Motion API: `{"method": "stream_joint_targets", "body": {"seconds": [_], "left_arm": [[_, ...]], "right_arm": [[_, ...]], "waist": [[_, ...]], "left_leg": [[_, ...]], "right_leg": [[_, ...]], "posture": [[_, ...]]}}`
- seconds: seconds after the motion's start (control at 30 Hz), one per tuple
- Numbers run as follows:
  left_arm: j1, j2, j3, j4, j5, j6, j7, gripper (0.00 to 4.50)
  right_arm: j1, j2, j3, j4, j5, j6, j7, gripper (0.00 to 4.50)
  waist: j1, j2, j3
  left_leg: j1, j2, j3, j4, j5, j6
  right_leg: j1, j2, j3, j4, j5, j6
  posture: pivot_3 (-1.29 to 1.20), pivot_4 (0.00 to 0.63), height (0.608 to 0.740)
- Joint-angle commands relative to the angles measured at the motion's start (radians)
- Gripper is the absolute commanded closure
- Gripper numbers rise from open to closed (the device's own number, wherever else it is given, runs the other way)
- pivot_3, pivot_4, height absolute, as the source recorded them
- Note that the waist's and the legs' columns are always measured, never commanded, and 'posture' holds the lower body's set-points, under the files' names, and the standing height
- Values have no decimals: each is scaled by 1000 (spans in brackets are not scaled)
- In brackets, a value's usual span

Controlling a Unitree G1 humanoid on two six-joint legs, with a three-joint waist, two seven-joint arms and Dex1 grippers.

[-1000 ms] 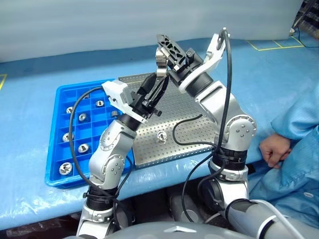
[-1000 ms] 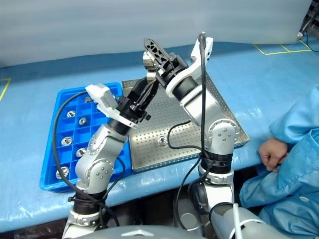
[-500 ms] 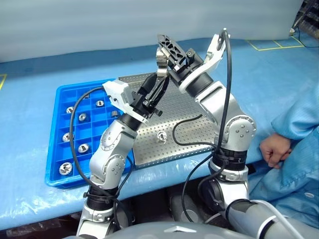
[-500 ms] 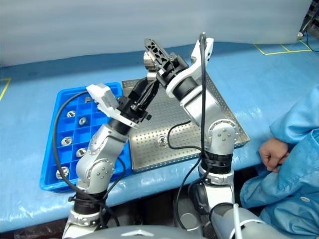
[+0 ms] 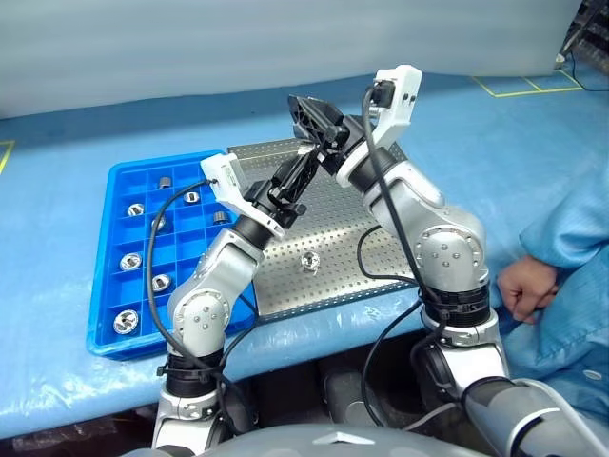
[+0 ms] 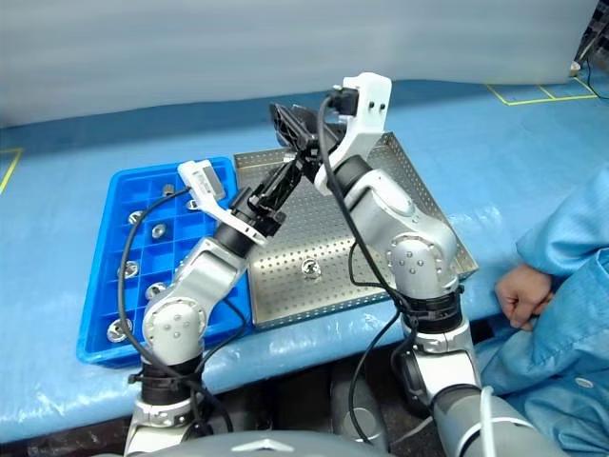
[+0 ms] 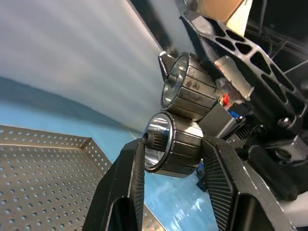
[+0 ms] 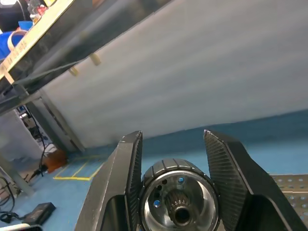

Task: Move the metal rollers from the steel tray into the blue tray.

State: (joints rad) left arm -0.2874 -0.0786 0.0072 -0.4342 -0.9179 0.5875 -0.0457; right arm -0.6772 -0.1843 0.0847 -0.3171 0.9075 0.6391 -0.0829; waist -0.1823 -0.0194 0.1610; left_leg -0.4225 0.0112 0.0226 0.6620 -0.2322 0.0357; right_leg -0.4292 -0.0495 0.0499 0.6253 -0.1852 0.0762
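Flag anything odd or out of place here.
Both black two-finger grippers, left and right, each clamp a shiny ribbed metal roller in mid-air above the perforated steel tray, rollers almost touching instead of heading to the blue compartment tray.

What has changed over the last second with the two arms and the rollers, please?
Both wrists have rolled: the right gripper now has its white camera housing on top, and the left gripper has twisted too. Each is still shut on a roller, the left one's right beside the right one's, above the steel tray. The lone roller on that tray and those in the blue tray have not moved.
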Motion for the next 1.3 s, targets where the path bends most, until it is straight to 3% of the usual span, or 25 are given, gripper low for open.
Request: {"method": "stream_joint_targets", "body": {"seconds": [0.03,0.17,0.33,0.63,0.83,1.0,1.07,1.13,1.23,1.3], "left_arm": [[-19,-6,63,-43,-43,-12,57,3024],[-10,1,96,-37,-204,69,164,3024],[12,47,118,-17,-326,144,282,3024],[57,146,123,-84,-510,156,352,3024],[93,236,114,-157,-667,137,412,3024],[113,304,105,-190,-738,113,459,3024],[120,353,115,-206,-714,110,477,3024],[122,400,150,-220,-620,82,487,3024],[130,501,169,-220,-366,51,451,3024],[149,595,144,-218,-186,57,413,3024]], "right_arm": [[16,-11,40,-52,-105,-22,65,2819],[20,-66,109,-55,-315,-90,116,2819],[36,-72,116,-51,-422,-127,176,2819],[48,-188,182,-45,-673,-214,291,2819],[59,-302,248,8,-884,-367,342,2819],[60,-336,263,97,-1053,-501,338,2819],[64,-319,241,116,-1079,-528,330,2819],[82,-250,183,89,-1004,-495,325,2819],[137,-77,78,-24,-717,-267,359,2819],[173,-36,66,-85,-613,-138,399,2819]], "waist": [[3,0,0],[7,0,0],[7,0,0],[8,0,0],[14,-1,0],[25,-1,1],[26,-2,1],[27,-2,1],[29,-2,1],[35,-2,1]], "left_leg": [[0,0,0,0,0,0],[0,0,0,0,0,0],[0,0,0,0,0,0],[0,-1,0,0,0,0],[1,-1,0,0,0,0],[4,-2,4,0,0,-1],[5,-2,4,0,0,-1],[5,-1,5,-1,0,-1],[6,0,4,-2,0,-1],[6,1,4,-2,0,-1]], "right_leg": [[0,0,0,0,0,0],[0,0,0,0,0,0],[0,0,0,0,0,0],[0,0,0,0,1,-2],[0,-1,1,0,1,-2],[1,-2,3,0,1,-3],[1,-2,3,1,1,-3],[1,-1,5,1,2,-5],[1,1,5,1,2,-5],[1,3,5,2,2,-6]], "posture": [[-187,150,740],[-184,150,740],[-184,150,740],[-181,150,740],[-174,150,740],[-168,150,740],[-157,150,740],[-157,150,740],[-138,150,740],[-135,150,740]]}}
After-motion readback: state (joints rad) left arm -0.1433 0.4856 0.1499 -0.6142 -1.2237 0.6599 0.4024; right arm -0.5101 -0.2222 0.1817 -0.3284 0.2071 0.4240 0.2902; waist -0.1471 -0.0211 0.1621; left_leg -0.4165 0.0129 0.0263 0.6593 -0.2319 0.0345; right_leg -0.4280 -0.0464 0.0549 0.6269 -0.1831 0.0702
